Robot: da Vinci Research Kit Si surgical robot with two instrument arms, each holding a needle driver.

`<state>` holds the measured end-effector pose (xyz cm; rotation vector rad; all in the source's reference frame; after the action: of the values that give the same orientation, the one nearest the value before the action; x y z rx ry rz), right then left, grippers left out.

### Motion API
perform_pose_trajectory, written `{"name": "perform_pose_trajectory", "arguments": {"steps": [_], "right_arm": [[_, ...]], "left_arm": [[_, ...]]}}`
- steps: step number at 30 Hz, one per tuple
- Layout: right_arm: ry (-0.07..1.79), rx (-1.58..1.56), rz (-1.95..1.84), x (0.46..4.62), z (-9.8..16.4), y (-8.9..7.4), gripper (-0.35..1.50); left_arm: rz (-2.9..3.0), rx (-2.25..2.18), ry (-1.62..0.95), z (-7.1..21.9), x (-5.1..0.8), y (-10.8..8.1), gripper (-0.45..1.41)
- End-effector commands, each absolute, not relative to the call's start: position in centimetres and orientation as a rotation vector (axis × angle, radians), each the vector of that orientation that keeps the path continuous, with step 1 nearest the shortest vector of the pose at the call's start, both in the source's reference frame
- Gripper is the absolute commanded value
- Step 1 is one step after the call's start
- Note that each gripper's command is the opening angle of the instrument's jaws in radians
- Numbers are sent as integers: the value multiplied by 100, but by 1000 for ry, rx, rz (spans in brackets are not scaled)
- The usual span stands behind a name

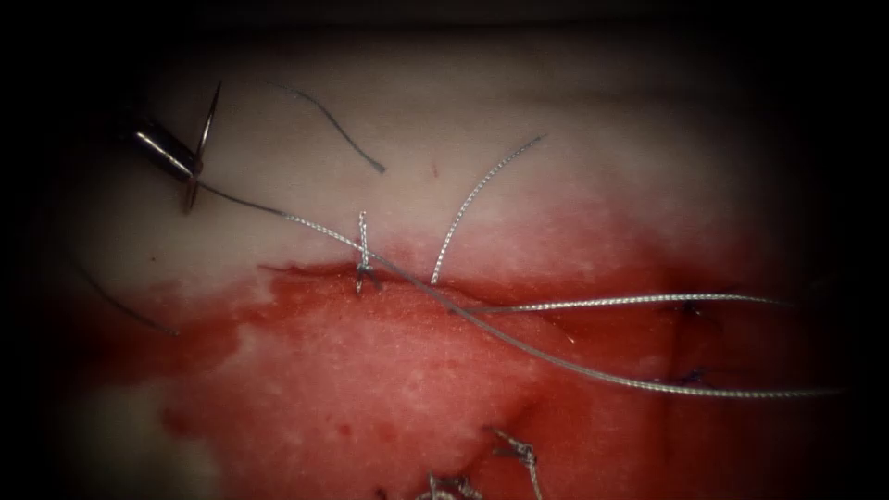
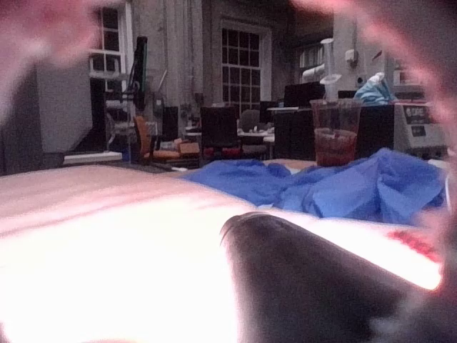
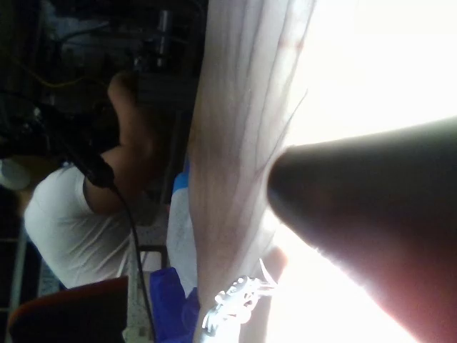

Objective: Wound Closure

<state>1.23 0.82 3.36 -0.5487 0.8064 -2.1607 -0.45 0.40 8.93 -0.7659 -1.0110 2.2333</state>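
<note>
— Left tool (image 1: 176,157)? 
— At ten o'clock, jaws clamped mid-curve on the needle (image 1: 202,148), clear of the tissue (image 1: 574,176).
— Risk? 
— Taut thread (image 1: 519,344) could cut through the cut (image 1: 315,270) edge.

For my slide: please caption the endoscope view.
Left tool holds needle mid-curve, clear of tissue; thread crosses the cut.

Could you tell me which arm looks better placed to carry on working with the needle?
The left, probably. Its tool comes in at the upper left, fingers shut on the needle near mid-curve, clear of the tissue. The thread trails from it across the cut.
</note>
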Motion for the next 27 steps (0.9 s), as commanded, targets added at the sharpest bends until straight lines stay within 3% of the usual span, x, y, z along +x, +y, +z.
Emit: {"name": "perform_pose_trajectory", "arguments": {"steps": [1,4,5,6,7,10,12,13,15,17,20,25,27], "right_arm": [[788,-605,-2127,144,330,94,104],[800,-702,-2013,176,340,97,108],[858,-753,-1954,190,347,98,114],[883,-773,-1934,195,350,97,116],[893,-799,-1916,200,354,96,120],[887,-893,-1857,203,366,95,125],[878,-994,-1787,196,374,101,121],[884,-1037,-1750,192,376,103,111],[890,-1064,-1726,188,376,104,111],[897,-1073,-1722,182,375,103,118],[862,-1071,-1720,173,376,104,121],[759,-1047,-1696,153,377,107,116],[763,-1037,-1688,148,379,109,116]], "left_arm": [[2309,-765,-960,887,-37,61,-45],[2342,-747,-819,887,-21,85,-45],[2321,-735,-780,881,-18,94,-37],[2302,-736,-778,878,-18,96,5],[2283,-737,-773,875,-18,98,22],[2224,-738,-883,845,-18,104,27],[2270,-828,-924,803,-22,120,42],[2233,-995,-921,780,-28,131,42],[2198,-1178,-877,762,-36,136,42],[2187,-1386,-759,741,-58,128,56],[2146,-1540,-1002,739,-114,92,56],[2117,-1497,-1201,769,-170,39,59],[2073,-1572,-1284,783,-191,16,52]]}}
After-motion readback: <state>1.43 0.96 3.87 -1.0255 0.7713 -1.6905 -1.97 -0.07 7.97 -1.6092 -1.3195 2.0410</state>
